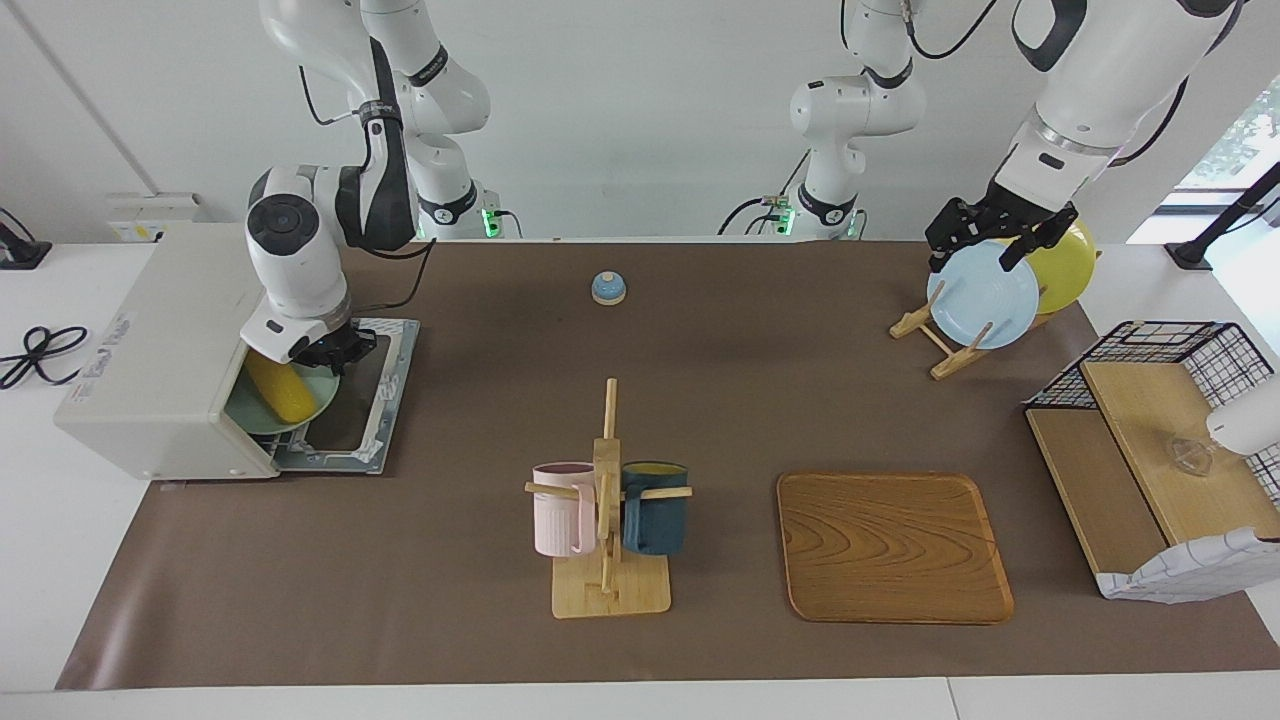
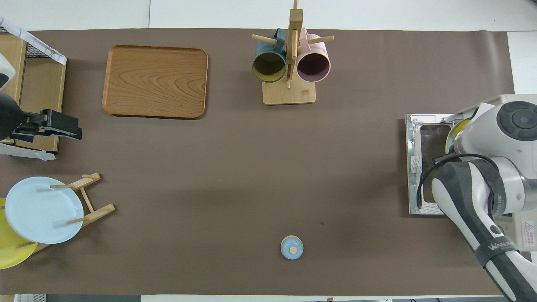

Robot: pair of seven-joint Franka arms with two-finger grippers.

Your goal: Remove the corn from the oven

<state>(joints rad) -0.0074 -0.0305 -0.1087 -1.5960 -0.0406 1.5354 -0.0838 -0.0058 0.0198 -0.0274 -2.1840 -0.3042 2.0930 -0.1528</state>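
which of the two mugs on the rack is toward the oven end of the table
The pink mug. It hangs on the side of the mug rack toward the oven; the dark teal mug hangs on the side toward the wooden tray.

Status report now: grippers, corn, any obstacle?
Right gripper shut at the oven mouth, above the corn. Corn on its plate inside. Left gripper open over the plate rack, waiting.

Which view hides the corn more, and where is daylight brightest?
Overhead view: the right arm covers nearly all of the corn in the oven. Facing view: the corn shows plainly under the right claw; daylight is brightest at the window by the left arm's end.
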